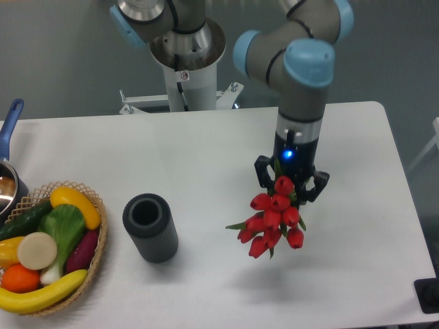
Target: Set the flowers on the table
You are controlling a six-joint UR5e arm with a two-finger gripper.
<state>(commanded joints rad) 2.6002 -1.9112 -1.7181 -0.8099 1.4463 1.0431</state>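
Note:
The flowers (273, 223), a bunch of red tulip buds with green leaves, hang below my gripper (291, 184) at the right middle of the white table (206, 151). The gripper is shut on the bunch near its stem end, which is hidden between the fingers. The buds point down and toward the camera. A soft shadow on the table under them shows the bunch is held above the surface.
A dark grey cylindrical vase (150, 227) stands upright left of the flowers. A wicker basket (96, 253) of fruit and vegetables sits at the front left. A pot with a blue handle (9, 130) is at the left edge. The arm's base (186, 62) stands behind the table.

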